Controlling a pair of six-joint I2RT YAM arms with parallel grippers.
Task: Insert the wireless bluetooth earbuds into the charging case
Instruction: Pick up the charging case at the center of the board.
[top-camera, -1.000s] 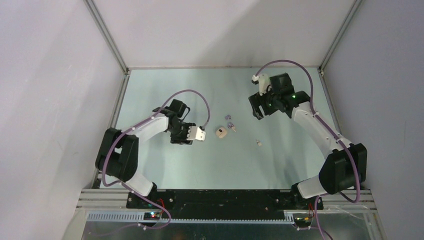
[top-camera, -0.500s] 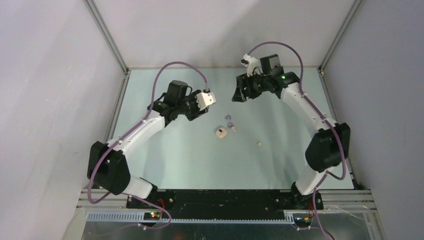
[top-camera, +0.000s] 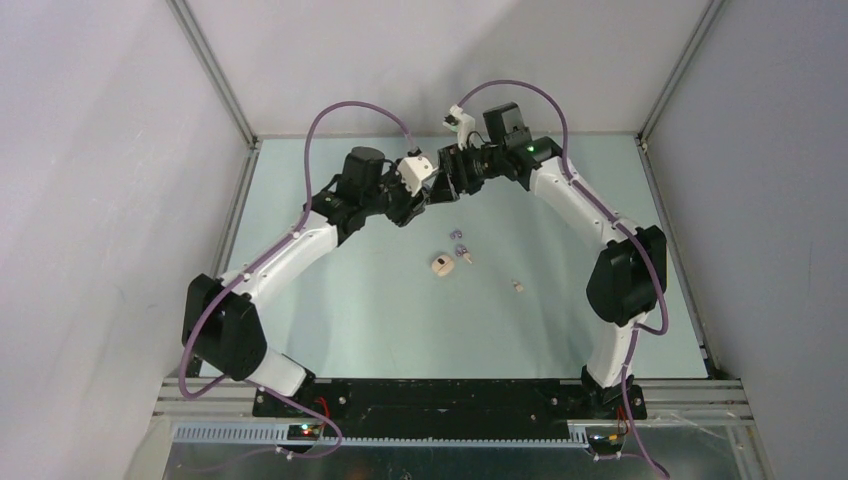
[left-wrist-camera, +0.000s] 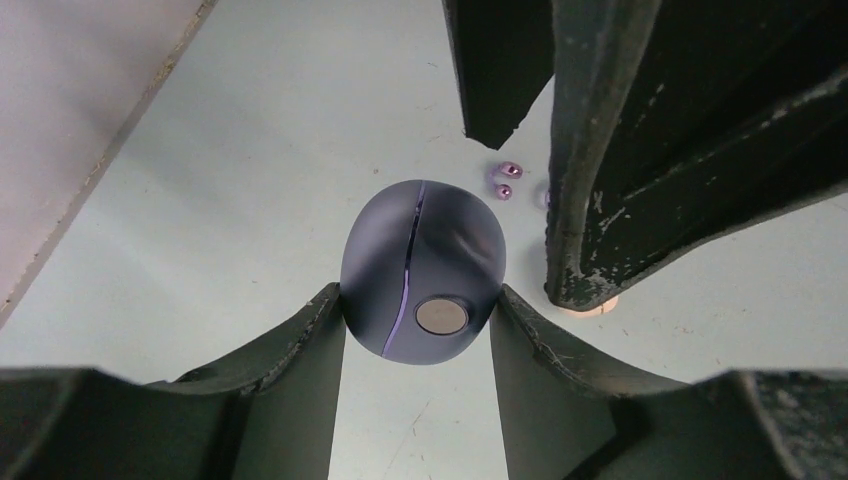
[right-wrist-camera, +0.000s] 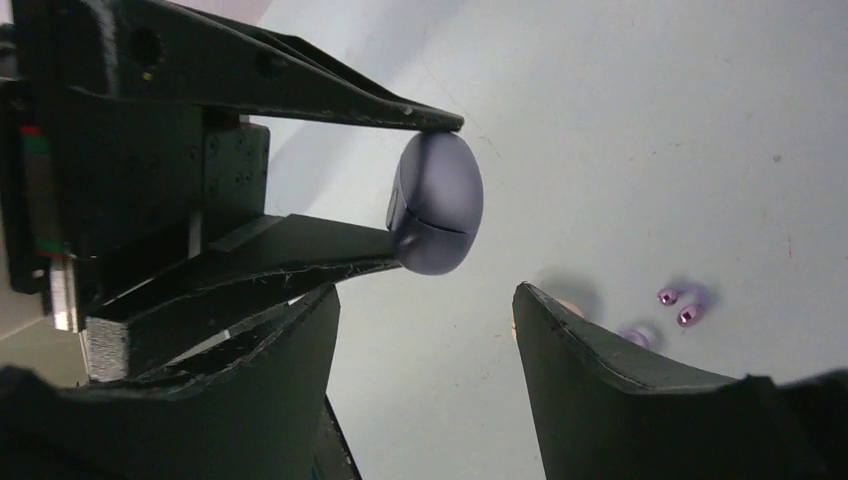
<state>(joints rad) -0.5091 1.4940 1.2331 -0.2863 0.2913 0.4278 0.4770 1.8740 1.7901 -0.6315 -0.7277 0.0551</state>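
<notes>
My left gripper (top-camera: 428, 192) is shut on a dark purple egg-shaped charging case (left-wrist-camera: 422, 270), held closed above the table at the back centre. The case also shows in the right wrist view (right-wrist-camera: 436, 215), pinched between the left fingers (right-wrist-camera: 300, 100). My right gripper (top-camera: 453, 178) is open and empty, its fingers (left-wrist-camera: 600, 150) right beside the case. Two lavender earbuds (top-camera: 458, 236) lie on the table below; they also show in the left wrist view (left-wrist-camera: 505, 180) and the right wrist view (right-wrist-camera: 680, 305). White buds lie at centre (top-camera: 467, 256) and further right (top-camera: 517, 287).
A small beige rounded object (top-camera: 440, 265) lies on the pale green table next to the buds. Grey walls and metal rails (top-camera: 215, 70) enclose the table on three sides. The two wrists nearly touch at the back centre.
Both arms have swung inward and toward the back wall, so the grippers now meet at the back centre. The left gripper carried the purple case along. The buds have not moved.
</notes>
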